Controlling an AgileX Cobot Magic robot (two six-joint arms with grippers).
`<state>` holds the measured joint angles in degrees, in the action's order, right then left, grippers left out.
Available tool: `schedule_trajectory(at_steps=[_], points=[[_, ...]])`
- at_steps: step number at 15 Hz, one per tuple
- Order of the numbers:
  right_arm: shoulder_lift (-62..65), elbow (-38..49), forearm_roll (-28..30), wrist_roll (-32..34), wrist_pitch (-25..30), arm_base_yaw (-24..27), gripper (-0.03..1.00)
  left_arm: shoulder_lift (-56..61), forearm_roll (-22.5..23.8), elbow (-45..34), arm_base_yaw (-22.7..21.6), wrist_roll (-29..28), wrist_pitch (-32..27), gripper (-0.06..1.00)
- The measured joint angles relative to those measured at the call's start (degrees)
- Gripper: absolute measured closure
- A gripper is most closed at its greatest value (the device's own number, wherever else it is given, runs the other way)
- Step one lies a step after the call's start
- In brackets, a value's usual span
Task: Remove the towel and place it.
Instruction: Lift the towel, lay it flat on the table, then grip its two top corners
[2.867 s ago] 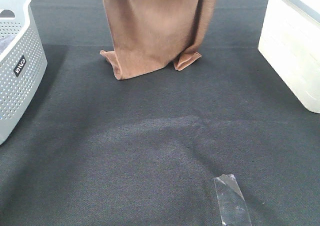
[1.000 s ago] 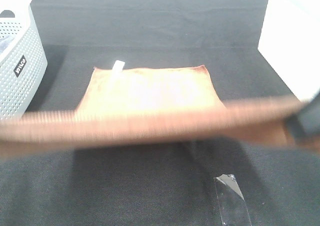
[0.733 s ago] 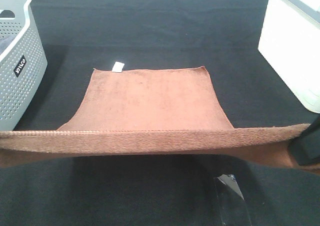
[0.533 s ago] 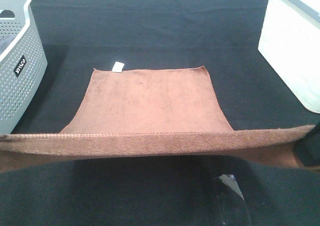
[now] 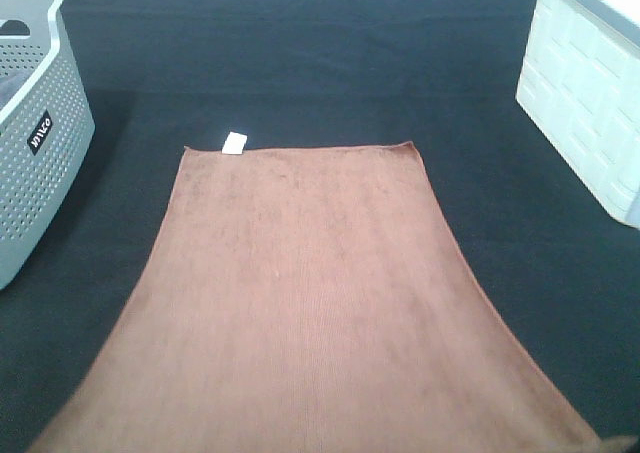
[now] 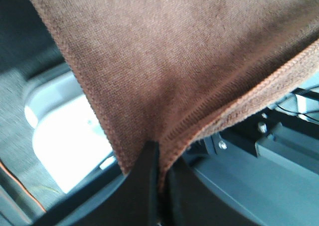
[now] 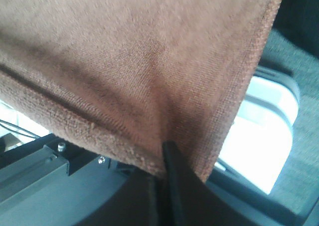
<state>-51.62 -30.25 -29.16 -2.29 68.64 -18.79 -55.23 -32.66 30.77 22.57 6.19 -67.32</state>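
Towel: the reddish-brown towel lies spread lengthwise down the middle of the black-covered desk, its far edge straight and flat on the covering.
Tag: a small white tag sits at the towel's far left corner, lying on the desk just past the hem.
Left claw: the left claw is clamped tight on a near corner of the towel, its dark fingers pinching the cloth just inside the stitched hem. It appears in its own wrist view only.
Right claw: the right claw is likewise closed hard on the other near corner, with cloth draping away from the pinch.
Cut off: the towel's near end runs out at the bottom of the high view, so both claws and both arms fall outside that picture. Whether that end rests on the desk or hangs clear cannot be told from there.
Hidden: the fingertips of each claw are largely buried in folds of cloth.
Hard to make out: a pale, overexposed shape shows below each held corner, too washed out to name. Grey frame parts with screws lie beside it, blurred.
Basket: a grey perforated basket with a small black label stands at the left edge, partly out of frame and apart from the towel.
White container: a white container is cropped by the right edge.
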Motion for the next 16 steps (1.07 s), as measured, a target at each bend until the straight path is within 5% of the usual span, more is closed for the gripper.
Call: schedule_trajectory(at_steps=[6,10,16], points=[[-10.54,0.52,-0.52,-3.38,-0.57,0.0,0.97,-7.16,-0.11,-1.15,0.0,0.8,0.0,0.94],[-24.01,0.57,-0.92,-9.68,-8.42,0.11,0.97,-19.31,-0.74,-1.15,0.52,5.84,2.98,0.94],[-33.0,2.64,-7.79,-18.79,-15.41,0.11,0.97,-28.99,0.29,2.01,10.6,6.13,8.82,0.94]])
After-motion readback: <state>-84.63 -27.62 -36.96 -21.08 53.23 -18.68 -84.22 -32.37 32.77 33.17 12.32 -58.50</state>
